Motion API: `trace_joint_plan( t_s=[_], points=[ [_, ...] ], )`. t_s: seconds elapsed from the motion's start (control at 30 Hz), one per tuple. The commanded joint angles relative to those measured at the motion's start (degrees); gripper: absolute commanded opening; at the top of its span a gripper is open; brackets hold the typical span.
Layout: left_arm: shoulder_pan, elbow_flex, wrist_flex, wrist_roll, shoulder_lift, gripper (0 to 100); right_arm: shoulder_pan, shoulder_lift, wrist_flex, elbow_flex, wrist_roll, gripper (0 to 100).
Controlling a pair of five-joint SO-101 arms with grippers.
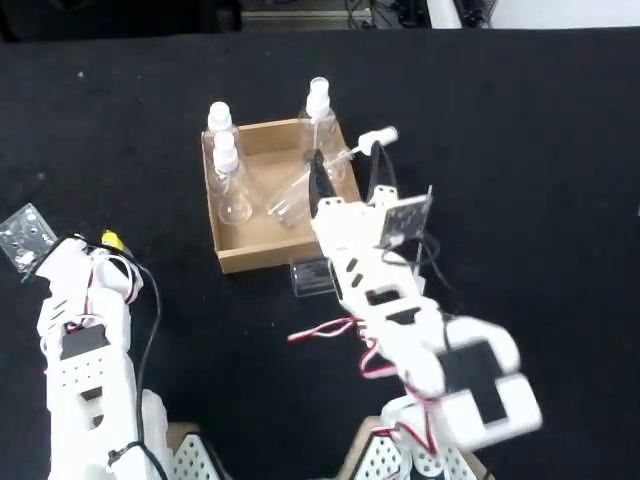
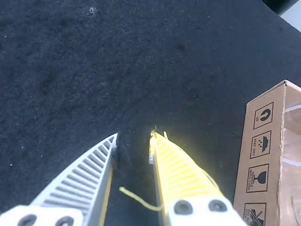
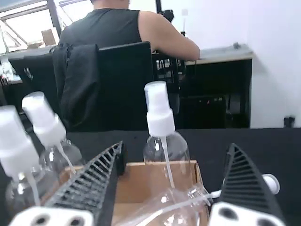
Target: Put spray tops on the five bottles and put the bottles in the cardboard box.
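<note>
The open cardboard box [image 1: 236,256] sits mid-table. Three clear bottles with white spray tops stand at its far side: two at the left [image 1: 219,121] [image 1: 230,180], one at the right corner [image 1: 319,112]. A further bottle [image 1: 300,195] lies slanted in the box, its spray top [image 1: 380,137] over the right wall. My right gripper [image 1: 318,190] hangs open over this lying bottle [image 3: 178,203], a finger on either side, with the upright bottle [image 3: 160,125] behind. My left gripper [image 2: 135,136] is nearly shut, with nothing in it, low over black cloth left of the box [image 2: 270,155].
A small clear plastic piece [image 1: 312,277] lies on the cloth just in front of the box, beside the right arm. Red and white wires trail under that arm. The black table spreads wide on both sides.
</note>
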Motion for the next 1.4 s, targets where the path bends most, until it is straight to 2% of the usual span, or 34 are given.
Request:
trace_joint_plan(
  t_s=[0.0,0.13,0.23,0.4,0.5,0.6,0.73,1.27,1.37],
  points=[
    [0.31,0.84,-1.32,-0.09,-0.88,9,2.55,-16.57,24.18,-2.07,-5.89,27.9],
    [0.40,1.19,-1.32,-0.09,-0.88,9,4.04,-30.55,50.64,-6.99,-16.18,27.7],
    [0.40,1.19,-1.32,-0.09,-0.88,9,3.08,-37.32,65.93,-12.26,-21.89,23.3],
    [0.31,1.27,-1.32,-0.09,-0.70,9,-3.87,-35.30,84.40,-25.01,-22.77,19.1],
    [0.31,1.89,-1.32,-0.09,-0.88,9,-6.33,-29.41,91.87,-30.46,-28.40,19.2],
    [0.31,1.98,-1.32,-0.09,-0.88,9,-7.56,-22.90,95.65,-34.59,-34.02,19.2],
    [0.48,2.07,-1.32,-0.09,-0.88,9,-9.67,-16.13,96.88,-39.43,-37.98,19.2],
    [0.13,1.98,-1.32,-0.09,-0.88,9,-9.76,-7.08,97.14,-45.32,-44.40,19.3],
    [0.13,2.07,-1.32,-0.09,-0.88,9,-9.76,-6.64,97.14,-45.85,-44.40,25.0]
  ],
)
